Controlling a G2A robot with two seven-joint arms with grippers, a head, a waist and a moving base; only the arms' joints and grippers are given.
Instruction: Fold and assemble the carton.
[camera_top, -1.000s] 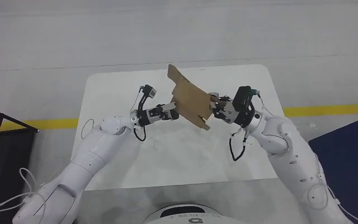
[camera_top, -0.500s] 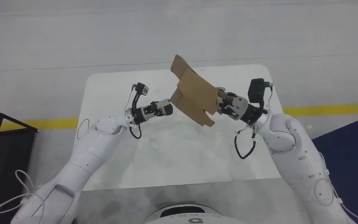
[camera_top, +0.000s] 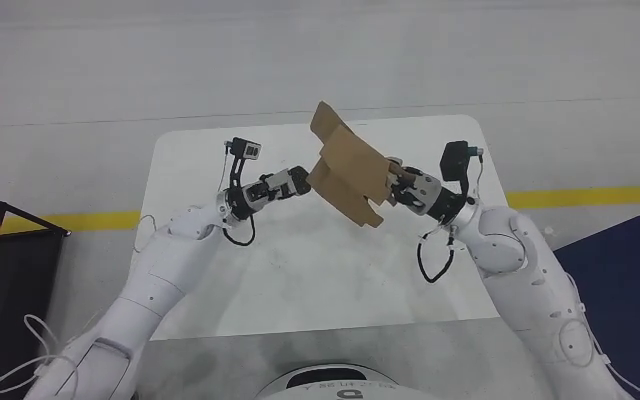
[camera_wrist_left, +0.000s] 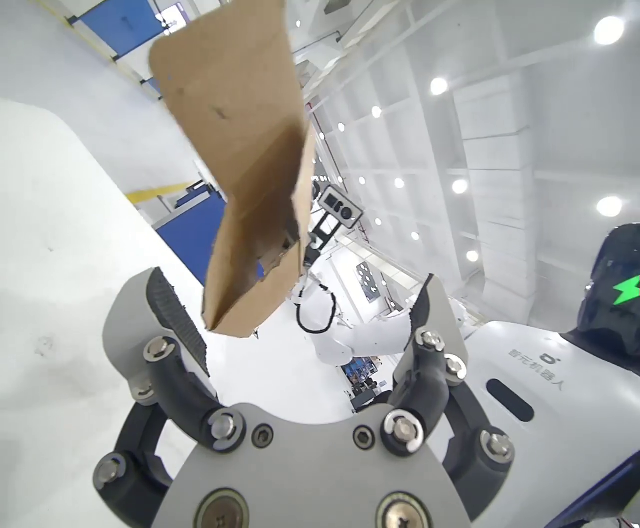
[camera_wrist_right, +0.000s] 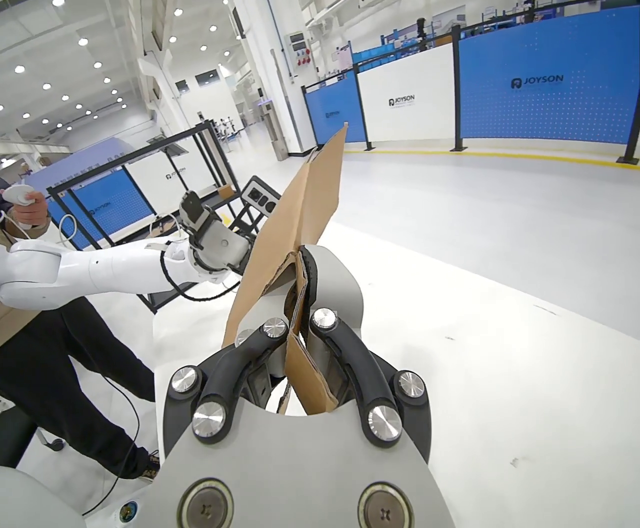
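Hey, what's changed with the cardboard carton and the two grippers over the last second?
The left gripper has drawn back a little from the half-folded brown cardboard carton, and still sits open beside its edge. The right gripper carried the carton slightly farther from the robot and rightward. Unchanged: the right gripper stays shut on the carton, held above the white table.

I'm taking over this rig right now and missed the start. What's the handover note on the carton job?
Right hand: shut on one edge of the unassembled carton, holding it tilted up over the white table.
Left hand: open, close to the carton's opposite edge, gripping nothing.
Done: carton is in hand and opened up; flaps not folded yet.
Left: grip with the left hand, fold the flaps, assemble.
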